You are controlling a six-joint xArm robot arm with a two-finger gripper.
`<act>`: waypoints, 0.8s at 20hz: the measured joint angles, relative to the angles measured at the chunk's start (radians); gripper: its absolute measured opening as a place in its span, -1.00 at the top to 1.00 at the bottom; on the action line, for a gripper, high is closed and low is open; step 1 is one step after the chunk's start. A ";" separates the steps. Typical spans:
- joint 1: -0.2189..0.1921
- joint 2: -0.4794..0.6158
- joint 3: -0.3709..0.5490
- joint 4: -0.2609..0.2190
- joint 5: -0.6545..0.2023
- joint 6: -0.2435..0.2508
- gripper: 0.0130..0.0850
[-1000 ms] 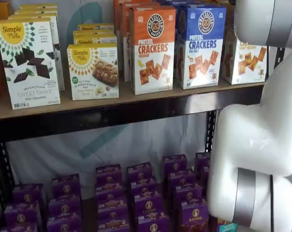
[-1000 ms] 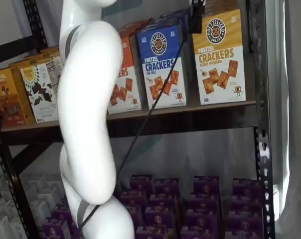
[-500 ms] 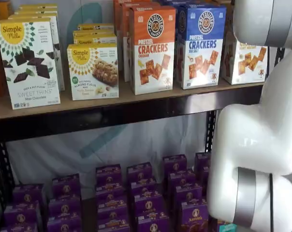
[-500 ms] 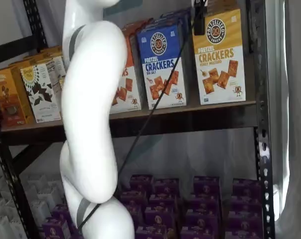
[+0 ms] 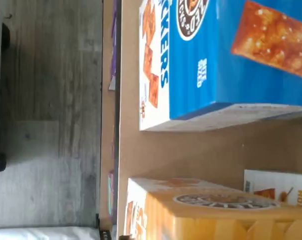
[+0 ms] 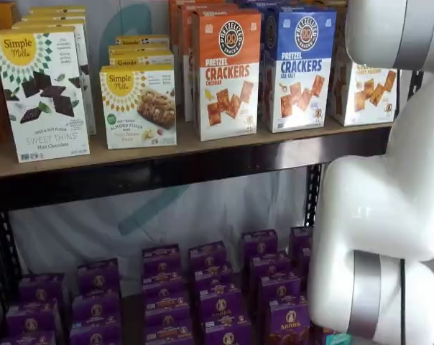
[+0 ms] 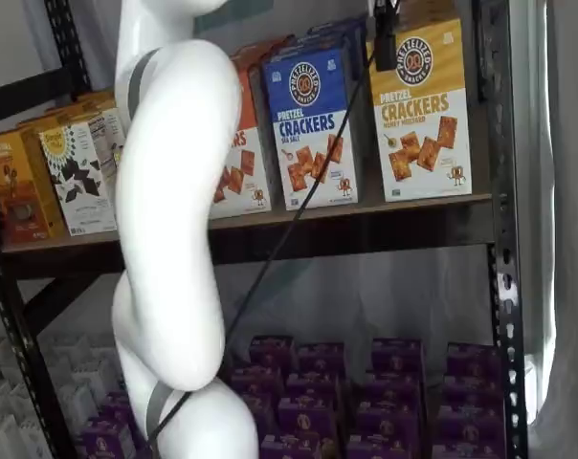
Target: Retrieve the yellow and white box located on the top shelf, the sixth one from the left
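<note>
yellow and white box (image 7: 419, 110) is standing upright on the top shelf (image 7: 366, 212) | looking light, stiff, slick cardboard; take its narrow sides | tool (image 7: 386, 43) hanging at its top corner, opening unreadable

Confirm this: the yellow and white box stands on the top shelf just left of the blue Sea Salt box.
Not left: the yellow and white box stands on the top shelf just right of the blue Sea Salt box, as a shelf view shows.

Both shelf views face the top shelf (image 6: 202, 147) frontally (one obliquely); wrist view seemingly hovers close above.
</note>
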 joint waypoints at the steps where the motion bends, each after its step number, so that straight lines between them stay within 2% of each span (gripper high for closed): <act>1: 0.003 0.001 -0.002 -0.007 0.005 0.000 -1.00; 7: 0.014 0.006 -0.016 -0.040 0.032 0.001 -1.00; 16: 0.015 -0.004 0.002 -0.046 0.029 -0.001 -1.00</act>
